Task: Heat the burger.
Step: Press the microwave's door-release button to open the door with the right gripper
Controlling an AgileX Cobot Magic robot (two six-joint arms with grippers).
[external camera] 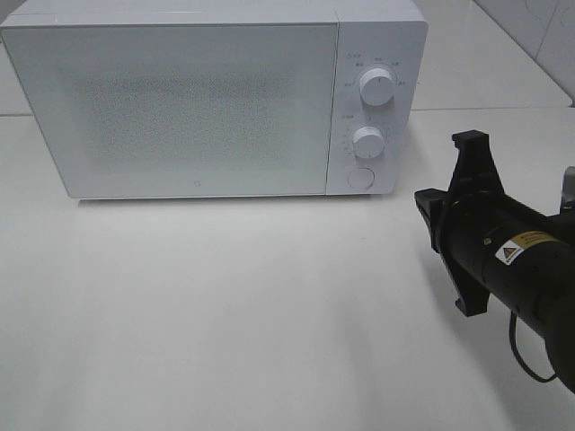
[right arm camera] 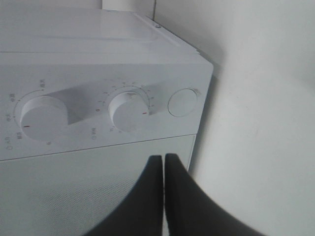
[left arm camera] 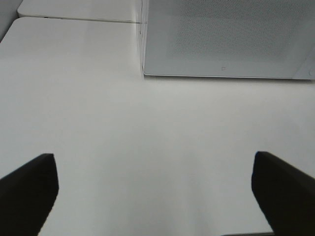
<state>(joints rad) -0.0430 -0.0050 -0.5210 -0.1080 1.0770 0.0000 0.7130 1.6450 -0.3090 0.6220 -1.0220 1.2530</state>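
Microwave (external camera: 198,99) stands closed, right hand (right arm camera: 163,162) pinched together nearby.

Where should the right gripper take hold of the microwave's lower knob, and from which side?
Grip the lower knob by its round rim, fingers on opposite sides, coming straight at the front of the microwave. It stands out from the panel as a short cylinder, so the rim offers the hold. The right gripper is shut; it must probably open first.
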